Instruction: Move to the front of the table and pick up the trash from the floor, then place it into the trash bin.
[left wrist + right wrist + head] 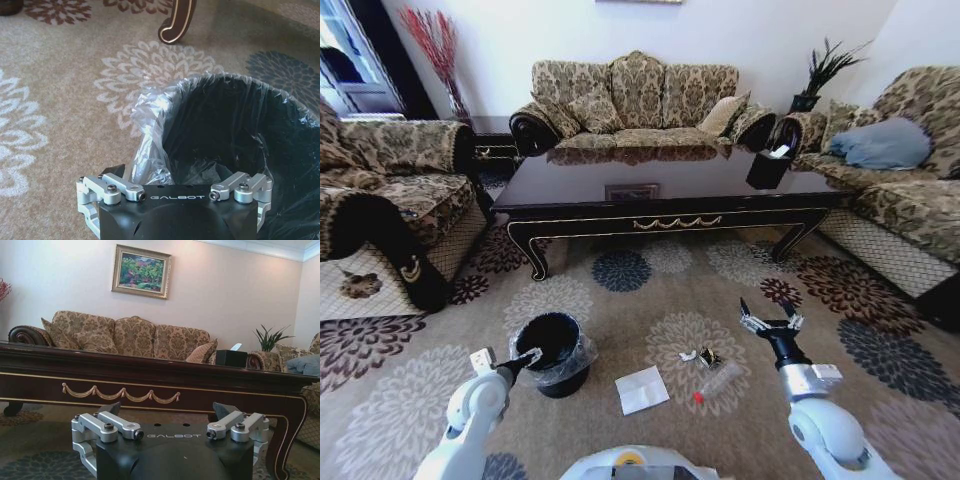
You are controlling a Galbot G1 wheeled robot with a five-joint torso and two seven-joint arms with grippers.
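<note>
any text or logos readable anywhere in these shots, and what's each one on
"GALBOT" on the black body of the left gripper, which sits at the rim of the trash bin.
"GALBOT" on the black body of the right gripper, which faces the table.
The framed painting on the wall bears no lettering that can be made out.
The trash on the floor shows no readable print.

Head high; wrists low, near table (670, 205)

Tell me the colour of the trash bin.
Black, with a clear crinkly liner over its rim; the bin shows best in the left wrist view.
</note>
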